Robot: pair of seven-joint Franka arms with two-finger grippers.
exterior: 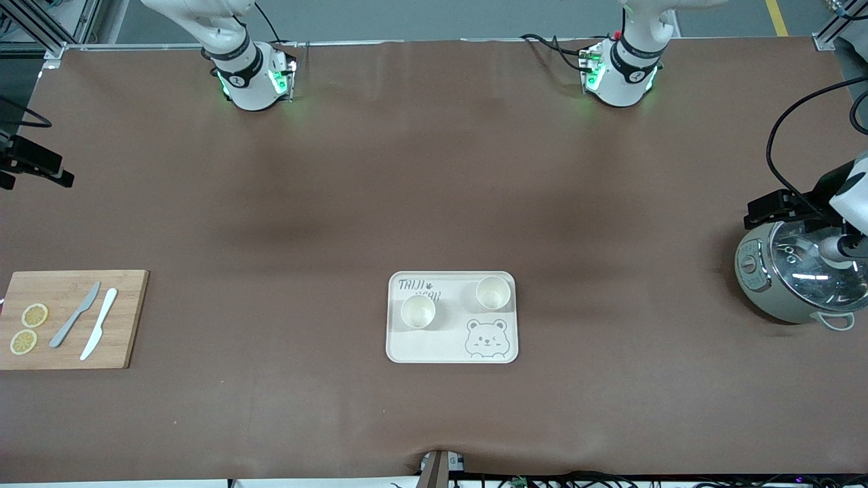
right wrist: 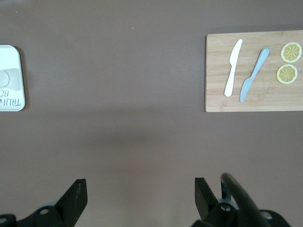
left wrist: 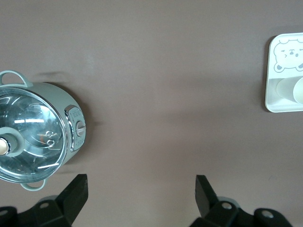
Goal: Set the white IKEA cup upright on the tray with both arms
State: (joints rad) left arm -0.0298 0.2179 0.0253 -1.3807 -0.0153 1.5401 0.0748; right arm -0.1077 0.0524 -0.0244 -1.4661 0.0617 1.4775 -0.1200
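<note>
The cream tray (exterior: pixel 441 349) with "TAIJI BEAR" lettering and a bear face lies mid-table, toward the front camera. Two white cups stand upright on it: one (exterior: pixel 418 312) by the lettering, the other (exterior: pixel 493 293) above the bear face. My left gripper (left wrist: pixel 140 182) is open and empty, high over bare table between the cooker and the tray's edge (left wrist: pixel 279 101). My right gripper (right wrist: pixel 139 184) is open and empty, high over bare table between the tray's edge (right wrist: pixel 12 61) and the cutting board. Both arms are drawn back toward the table's ends.
A green-grey cooker (exterior: pixel 793 278) with a glass lid stands at the left arm's end and shows in the left wrist view (left wrist: pixel 33 132). A wooden cutting board (exterior: pixel 129 318) at the right arm's end bears a grey knife (exterior: pixel 74 315), a white knife (exterior: pixel 99 324) and two lemon slices (exterior: pixel 34 315).
</note>
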